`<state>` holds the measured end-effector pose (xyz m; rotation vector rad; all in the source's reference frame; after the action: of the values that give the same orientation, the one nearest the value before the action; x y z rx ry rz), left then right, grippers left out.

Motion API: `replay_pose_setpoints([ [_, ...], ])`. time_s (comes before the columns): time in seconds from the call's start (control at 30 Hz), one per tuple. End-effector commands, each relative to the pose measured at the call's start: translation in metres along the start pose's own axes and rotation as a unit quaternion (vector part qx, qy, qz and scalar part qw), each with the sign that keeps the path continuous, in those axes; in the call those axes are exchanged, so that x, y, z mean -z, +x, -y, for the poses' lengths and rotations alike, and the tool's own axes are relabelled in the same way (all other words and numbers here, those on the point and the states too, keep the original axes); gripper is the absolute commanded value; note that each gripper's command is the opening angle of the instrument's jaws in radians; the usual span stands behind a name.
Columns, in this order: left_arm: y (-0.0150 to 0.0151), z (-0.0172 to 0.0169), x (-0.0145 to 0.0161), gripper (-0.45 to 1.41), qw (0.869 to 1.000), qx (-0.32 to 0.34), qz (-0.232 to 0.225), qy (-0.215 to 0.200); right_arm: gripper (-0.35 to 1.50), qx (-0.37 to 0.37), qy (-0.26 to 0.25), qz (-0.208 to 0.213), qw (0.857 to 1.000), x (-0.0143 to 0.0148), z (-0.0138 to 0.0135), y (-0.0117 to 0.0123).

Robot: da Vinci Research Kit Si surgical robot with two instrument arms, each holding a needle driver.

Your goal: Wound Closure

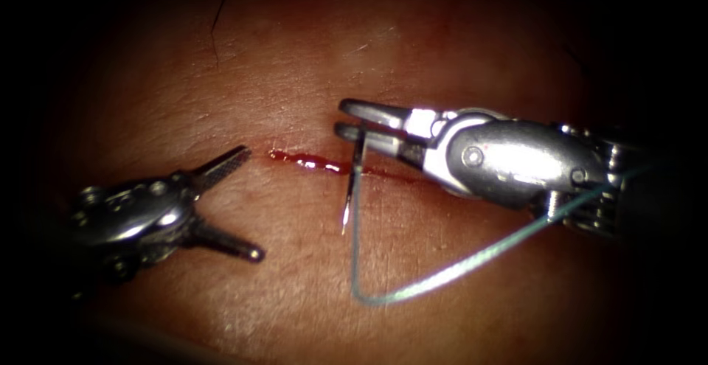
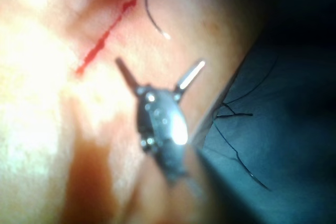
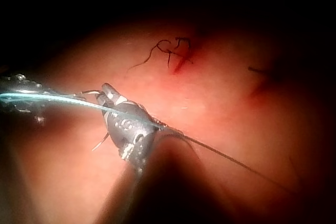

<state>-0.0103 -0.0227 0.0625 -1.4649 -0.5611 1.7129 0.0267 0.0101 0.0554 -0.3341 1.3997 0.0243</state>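
Steel jaws of the right tool (image 1: 352,120) are clamping the curved needle (image 1: 351,181) near its thread end, holding it over the cut (image 1: 324,164) with the point hanging down toward the near side, clear of the tissue (image 1: 295,63) as far as can be told. Teal thread (image 1: 442,269) is trailing from the needle in a loose loop, hanging above the near tissue and running back past the right tool's wrist. The left tool (image 1: 228,203) is waiting at the cut's left end, jaws spread wide and holding nothing.

Judging by this, no stitch is placed here yet; a first bite would call for setting the point squarely at a wound edge. Open tissue is lying on both sides of the cut, though the slack loop is sitting close under the needle.
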Motion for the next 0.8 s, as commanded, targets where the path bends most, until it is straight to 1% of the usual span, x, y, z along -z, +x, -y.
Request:
replay_pose_setpoints([
  [0.03, -0.0016, 0.0001, 0.0000, 1.26, 1.000, -0.001, 0.003, 0.006, -0.35, 0.013, 0.005, -0.007, 1.000, -0.0014, 0.0001, -0.0006],
  [0.13, -0.0034, 0.0009, -0.0004, 1.23, 1.000, -0.009, 0.011, 0.020, -0.35, 0.034, 0.009, -0.014, 0.999, -0.0025, -0.0001, -0.0012],
  [0.3, -0.0072, 0.0027, -0.0022, 1.11, 0.998, -0.029, 0.044, 0.038, -0.35, 0.093, 0.012, -0.021, 0.995, -0.0041, -0.0004, -0.0027],
  [0.37, -0.0085, 0.0034, -0.0029, 1.09, 0.997, -0.035, 0.051, 0.038, -0.35, 0.117, 0.012, -0.020, 0.993, -0.0046, -0.0003, -0.0036],
  [0.4, -0.0097, 0.0041, -0.0038, 1.08, 0.997, -0.044, 0.053, 0.037, -0.35, 0.126, 0.011, -0.019, 0.992, -0.0050, 0.0000, -0.0044],
  [0.5, -0.0106, 0.0049, -0.0048, 1.06, 0.997, -0.042, 0.054, 0.036, -0.35, 0.130, 0.013, -0.016, 0.991, -0.0055, 0.0002, -0.0058],
  [0.53, -0.0104, 0.0052, -0.0052, 1.06, 0.997, -0.042, 0.055, 0.037, -0.35, 0.131, 0.012, -0.016, 0.991, -0.0058, -0.0001, -0.0065],
  [0.6, -0.0099, 0.0053, -0.0057, 1.03, 0.997, -0.040, 0.054, 0.038, -0.35, 0.136, 0.012, -0.015, 0.991, -0.0059, -0.0007, -0.0072],
  [0.67, -0.0098, 0.0052, -0.0060, 1.01, 0.997, -0.039, 0.054, 0.037, -0.35, 0.139, 0.011, -0.014, 0.990, -0.0060, -0.0011, -0.0075],
  [0.7, -0.0100, 0.0050, -0.0064, 0.96, 0.997, -0.036, 0.056, 0.033, -0.35, 0.142, 0.011, -0.013, 0.990, -0.0063, -0.0012, -0.0077],
  [0.8, -0.0110, 0.0050, -0.0067, 0.91, 0.997, -0.025, 0.068, 0.030, -0.35, 0.145, 0.011, -0.013, 0.989, -0.0069, -0.0013, -0.0080],
])
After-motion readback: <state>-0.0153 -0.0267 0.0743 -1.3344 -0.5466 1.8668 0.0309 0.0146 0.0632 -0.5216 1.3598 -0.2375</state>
